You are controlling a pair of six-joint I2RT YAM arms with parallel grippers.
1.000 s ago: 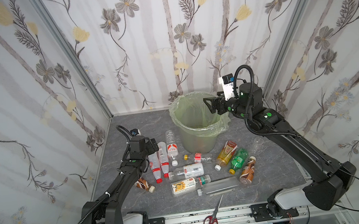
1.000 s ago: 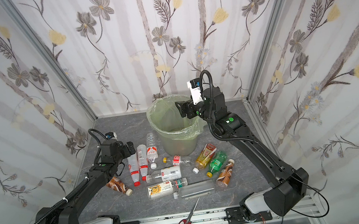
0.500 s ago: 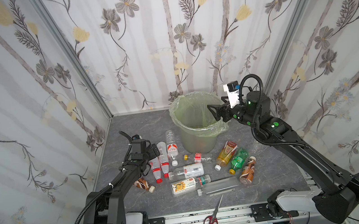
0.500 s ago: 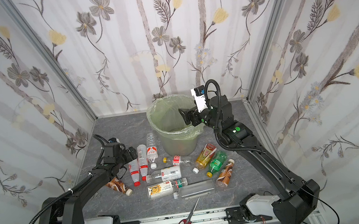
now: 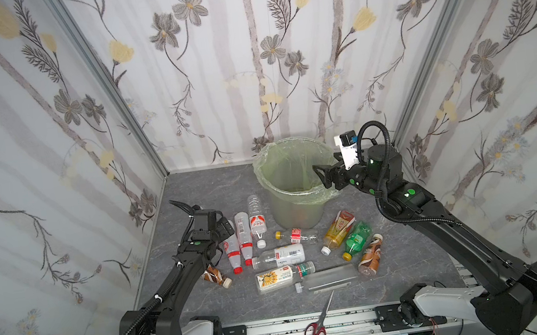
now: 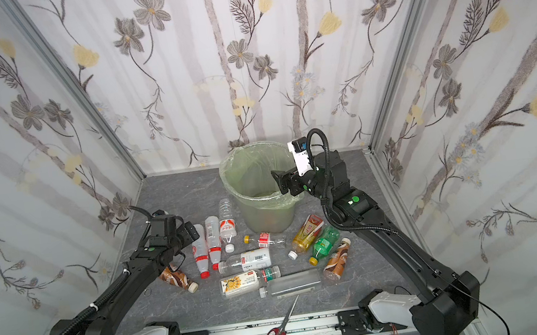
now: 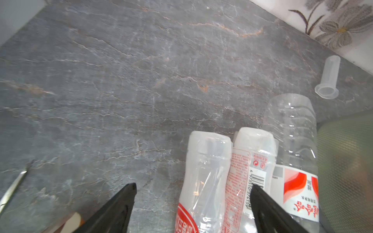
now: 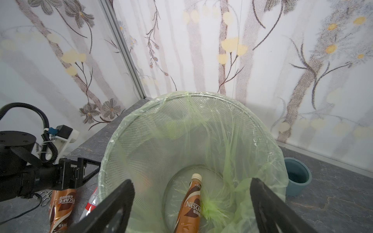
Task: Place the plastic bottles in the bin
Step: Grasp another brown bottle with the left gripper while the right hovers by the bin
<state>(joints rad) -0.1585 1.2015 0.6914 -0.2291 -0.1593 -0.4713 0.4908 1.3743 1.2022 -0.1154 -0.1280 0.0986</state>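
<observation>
Well above the bench (image 7: 121, 80), the left fingers (image 7: 117, 205) stand spread wide over a clear red-labelled bottle (image 7: 203, 171) without pinching it. The tip of one finger overlaps the barcode bottle (image 7: 252, 159) that lies pressed against the first; it does not touch it. A ribbed water bottle (image 7: 292, 129) lies just beside those two, next to the bin's wall, and a small translucent plastic tube (image 7: 328, 78) lies farther off near the wallpapered panel. The right fingers (image 8: 113, 207) are likewise spread and hold nothing, hanging above the near rim of the bin (image 8: 212, 96), whose pale green liner is folded over its edge. One Nescafé bottle (image 8: 190, 207) lies on the bin's bottom. Outside, in both top views, the other bottles lie scattered on the bench in front of the bin, among them an amber bottle (image 5: 337, 231), a green bottle (image 5: 357, 239) and a brown-labelled bottle (image 5: 370, 253) side by side. Red-handled scissors (image 5: 317, 320) lie at the front edge, and a blue-grey cup (image 8: 297, 175) stands just beside the bin.
</observation>
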